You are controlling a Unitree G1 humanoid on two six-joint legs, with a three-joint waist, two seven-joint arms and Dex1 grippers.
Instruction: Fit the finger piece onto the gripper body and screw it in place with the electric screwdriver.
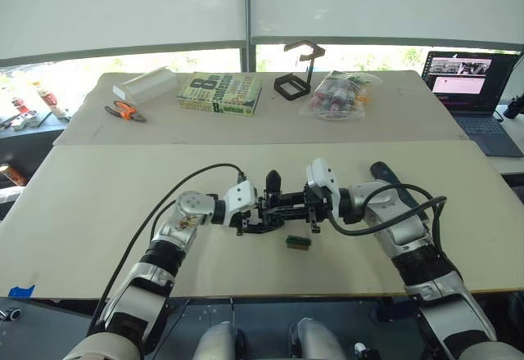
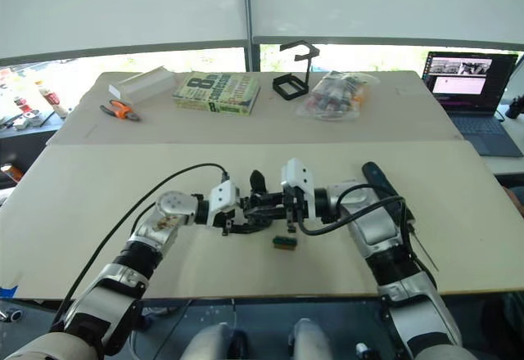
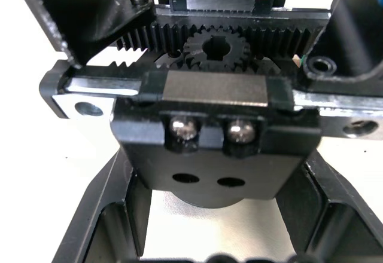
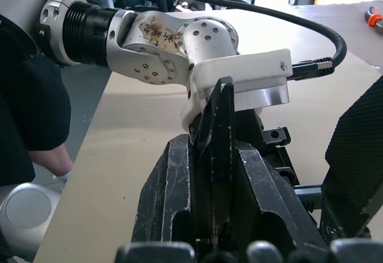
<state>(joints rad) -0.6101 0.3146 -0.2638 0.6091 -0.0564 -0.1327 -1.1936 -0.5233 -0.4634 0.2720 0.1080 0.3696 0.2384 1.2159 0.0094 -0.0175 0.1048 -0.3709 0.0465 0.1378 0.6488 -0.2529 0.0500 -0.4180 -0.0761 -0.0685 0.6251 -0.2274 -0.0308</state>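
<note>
The gripper body (image 1: pixel 273 203) is a black block with a toothed rack, a gear and two silver screws (image 3: pixel 206 130). It is held just above the table's middle, with one pointed finger sticking up. My left gripper (image 1: pixel 255 213) is shut on its round base, one finger (image 3: pixel 99 221) on each side. My right gripper (image 1: pixel 296 204) meets it from the right, shut on the thin black finger piece (image 4: pixel 219 134), which stands upright between its fingers (image 4: pixel 169 179). The electric screwdriver (image 2: pixel 379 180) lies on the table behind my right forearm, partly hidden.
A small green-and-brown block (image 1: pixel 297 243) lies just in front of the grippers. On the far table are a white box (image 1: pixel 144 85), orange pliers (image 1: pixel 124 111), a book (image 1: pixel 219 93), a black wire-frame stand (image 1: pixel 296 72) and a bag of parts (image 1: pixel 337 95). A laptop (image 1: pixel 473 82) sits far right.
</note>
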